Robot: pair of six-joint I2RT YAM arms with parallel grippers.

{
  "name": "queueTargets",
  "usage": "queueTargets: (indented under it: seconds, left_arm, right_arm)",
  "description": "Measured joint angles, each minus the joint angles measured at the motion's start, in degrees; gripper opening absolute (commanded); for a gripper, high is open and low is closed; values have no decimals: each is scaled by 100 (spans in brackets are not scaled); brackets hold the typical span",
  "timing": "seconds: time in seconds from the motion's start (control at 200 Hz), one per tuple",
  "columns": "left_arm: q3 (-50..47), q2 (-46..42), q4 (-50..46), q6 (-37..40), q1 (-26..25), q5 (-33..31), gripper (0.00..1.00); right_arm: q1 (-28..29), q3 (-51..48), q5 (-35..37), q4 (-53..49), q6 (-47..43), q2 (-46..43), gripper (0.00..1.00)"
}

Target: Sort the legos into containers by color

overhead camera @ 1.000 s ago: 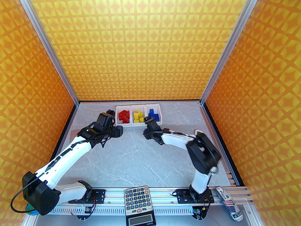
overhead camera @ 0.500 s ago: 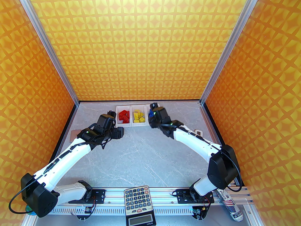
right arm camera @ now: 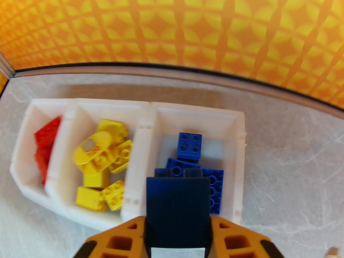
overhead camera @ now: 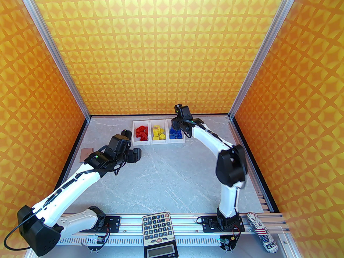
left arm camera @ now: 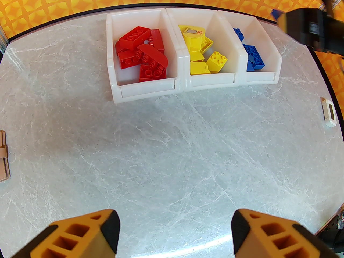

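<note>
Blue lego [right arm camera: 177, 205]: clamped in the right hand [right arm camera: 177, 235], which I hold above the rightmost of the three containers [left arm camera: 182, 63], over other blue legos [left arm camera: 254, 58]. Red legos [left arm camera: 141, 54] lie in the left container, yellow legos [left arm camera: 217, 60] in the middle one. Left hand [left arm camera: 174, 232]: fingers apart, empty, above bare table [left arm camera: 172, 144] on the near side of the containers.

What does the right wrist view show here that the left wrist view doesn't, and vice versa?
Right wrist: the right claw shut on a blue brick, close up, above the rightmost container. Left wrist: the open left claw and a small white device at the frame's right edge. Both: the three joined containers holding red, yellow and blue legos, sorted by color.
</note>
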Motion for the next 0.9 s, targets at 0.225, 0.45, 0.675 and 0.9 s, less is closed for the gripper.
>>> queueTargets:
  seconds: [0.225, 0.45, 0.675, 0.9]
  left_arm:
    - [-26, -114, -2, -35, 0, 0, 72]
    - [-83, -179, -59, -55, 0, 0, 72]
    - [-83, -426, -70, -55, 0, 0, 72]
    - [-83, -431, -142, -55, 0, 0, 73]
  right_arm:
    - [-79, 925, -39, -446, 72, 826, 27]
    - [-98, 1447, -20, -728, 136, 1300, 28]
    - [-197, 1858, 85, -977, 179, 1690, 30]
    - [-280, 2205, 170, -1161, 278, 1952, 57]
